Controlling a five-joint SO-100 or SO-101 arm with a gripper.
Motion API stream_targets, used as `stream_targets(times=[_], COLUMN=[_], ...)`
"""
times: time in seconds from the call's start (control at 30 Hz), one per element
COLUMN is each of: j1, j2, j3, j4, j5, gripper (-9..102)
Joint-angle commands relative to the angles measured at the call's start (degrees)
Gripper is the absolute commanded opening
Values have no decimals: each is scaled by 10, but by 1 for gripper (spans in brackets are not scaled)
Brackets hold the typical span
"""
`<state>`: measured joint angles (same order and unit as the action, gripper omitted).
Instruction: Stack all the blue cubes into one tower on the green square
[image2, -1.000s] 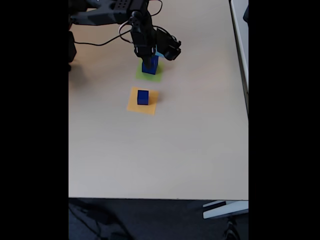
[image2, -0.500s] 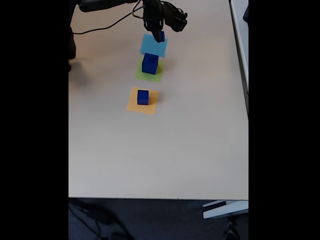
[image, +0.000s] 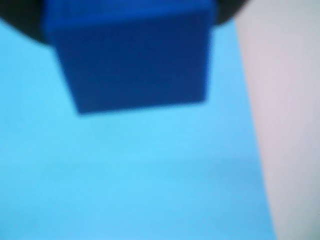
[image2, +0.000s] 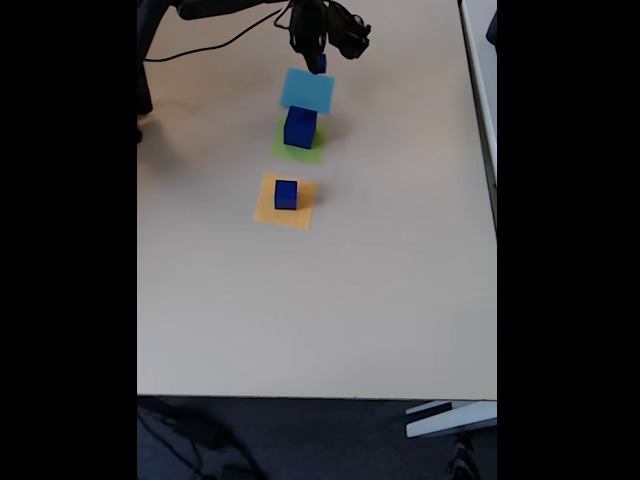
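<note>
Blue cubes are our concern: one small cube (image: 132, 55) sits between our gripper (image2: 318, 62) jaws, lifted over the light-blue patch (image2: 307, 90). Another, larger cube (image2: 299, 128) stands on the green square (image2: 297, 150), a third (image2: 286, 194) on the orange patch (image2: 284, 202). We should carry it level, lower it centred on the light-blue patch, then release slowly. It has no long axis; its faces look nearly square to the patch edges.
</note>
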<state>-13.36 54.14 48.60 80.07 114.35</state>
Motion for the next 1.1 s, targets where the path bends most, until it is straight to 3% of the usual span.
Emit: stream_targets(times=[0.0, 0.33, 1.07], j1=[-5, -24, -1], j2=[-17, -96, -148], j3=[-91, -198, -217], j4=[41, 88, 95], j5=[18, 34, -13], gripper=[0, 0, 0])
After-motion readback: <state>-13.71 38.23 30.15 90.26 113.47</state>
